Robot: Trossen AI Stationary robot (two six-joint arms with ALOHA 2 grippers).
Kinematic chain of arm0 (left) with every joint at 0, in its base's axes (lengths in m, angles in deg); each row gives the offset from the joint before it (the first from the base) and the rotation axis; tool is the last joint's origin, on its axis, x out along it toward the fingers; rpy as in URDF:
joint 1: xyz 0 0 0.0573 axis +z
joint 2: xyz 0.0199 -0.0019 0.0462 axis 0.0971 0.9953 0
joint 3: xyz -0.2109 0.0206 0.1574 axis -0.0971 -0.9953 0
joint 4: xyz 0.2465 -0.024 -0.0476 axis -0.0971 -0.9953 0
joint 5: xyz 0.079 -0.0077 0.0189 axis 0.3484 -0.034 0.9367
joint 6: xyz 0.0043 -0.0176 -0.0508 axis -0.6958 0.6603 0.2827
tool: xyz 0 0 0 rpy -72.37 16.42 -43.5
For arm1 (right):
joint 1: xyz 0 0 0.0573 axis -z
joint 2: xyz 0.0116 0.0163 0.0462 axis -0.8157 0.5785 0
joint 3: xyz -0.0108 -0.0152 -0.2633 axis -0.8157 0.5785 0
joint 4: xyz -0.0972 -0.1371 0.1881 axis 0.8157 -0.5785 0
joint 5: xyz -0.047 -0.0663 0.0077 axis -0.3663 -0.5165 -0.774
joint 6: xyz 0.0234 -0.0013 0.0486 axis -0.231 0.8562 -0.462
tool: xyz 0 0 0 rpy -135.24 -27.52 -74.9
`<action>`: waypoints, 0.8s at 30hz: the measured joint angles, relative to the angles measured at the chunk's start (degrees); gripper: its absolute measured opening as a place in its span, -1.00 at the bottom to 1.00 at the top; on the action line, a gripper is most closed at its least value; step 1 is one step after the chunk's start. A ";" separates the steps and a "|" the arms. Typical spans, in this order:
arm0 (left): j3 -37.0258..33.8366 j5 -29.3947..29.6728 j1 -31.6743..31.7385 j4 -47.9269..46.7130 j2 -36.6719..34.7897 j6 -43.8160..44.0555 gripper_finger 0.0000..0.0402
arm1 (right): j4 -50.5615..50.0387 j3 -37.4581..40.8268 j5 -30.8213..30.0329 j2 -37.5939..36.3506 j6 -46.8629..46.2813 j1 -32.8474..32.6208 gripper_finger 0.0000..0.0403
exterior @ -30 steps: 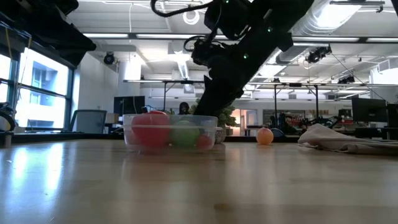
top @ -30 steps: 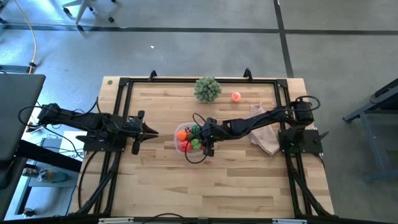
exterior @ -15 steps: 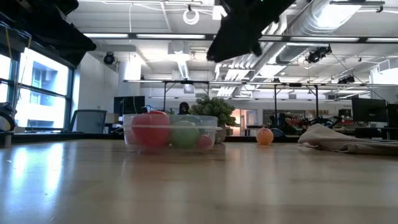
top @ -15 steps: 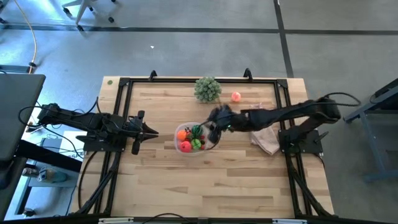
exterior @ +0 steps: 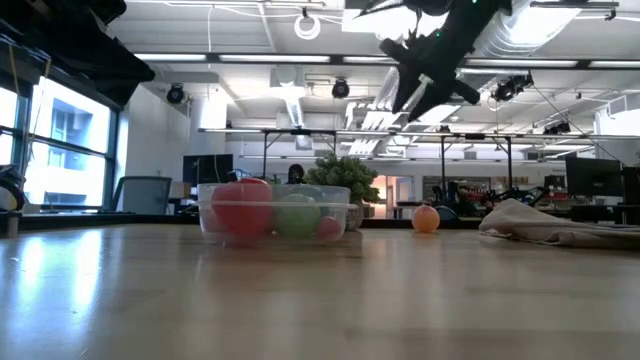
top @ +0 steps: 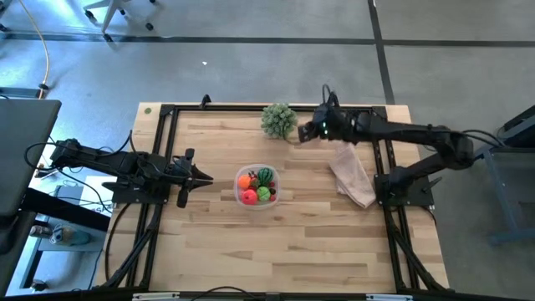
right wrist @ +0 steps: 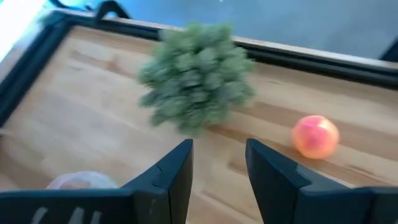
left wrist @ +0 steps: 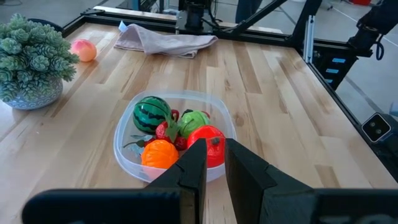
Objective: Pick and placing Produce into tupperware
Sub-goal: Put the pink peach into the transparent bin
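The clear tupperware (top: 257,186) (exterior: 275,210) (left wrist: 211,118) stands mid-table with a striped green ball (left wrist: 152,114), a pale green, a red and an orange ball and small berries inside. One pink-orange ball (right wrist: 316,137) (exterior: 426,218) lies on the wood near the far edge, beside the bushy green ball (top: 279,119). My right gripper (top: 308,132) (right wrist: 217,168) hangs open high above that spot and hides the ball in the high view. My left gripper (top: 206,177) (left wrist: 214,168) waits shut, left of the tupperware.
A pinkish-white cloth (top: 353,174) (exterior: 555,222) lies crumpled at the table's right side, under the right arm. A black frame (top: 251,109) rims the table. Bare wood stretches along the near half (top: 276,242).
My right gripper has risen out of the tupperware and swung toward the far edge and somewhat to the right, ending high over the pink-orange ball beside the bushy green ball. The tupperware and its contents have stayed where they were.
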 joint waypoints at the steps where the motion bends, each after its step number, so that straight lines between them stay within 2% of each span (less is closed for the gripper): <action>1: -0.02 -0.01 0.00 0.00 -0.01 -0.02 -0.77 | -0.41 0.00 1.56 0.15 0.00 1.84 -0.31; 7: -0.01 0.00 -0.01 0.02 0.00 0.00 -0.77 | -1.01 0.00 4.69 2.18 0.53 10.85 -0.31; 14: 0.00 0.00 0.00 0.02 0.00 -0.02 -0.77 | -0.26 0.00 11.35 8.72 4.53 19.25 -0.31; 20: 0.00 -0.01 0.00 0.02 -0.01 -0.02 -0.77 | 0.88 0.00 15.87 12.54 7.85 22.25 -0.31; 24: -0.02 0.01 -0.01 0.02 0.00 -0.01 -0.77 | 2.47 0.00 15.35 13.16 7.87 22.54 -0.31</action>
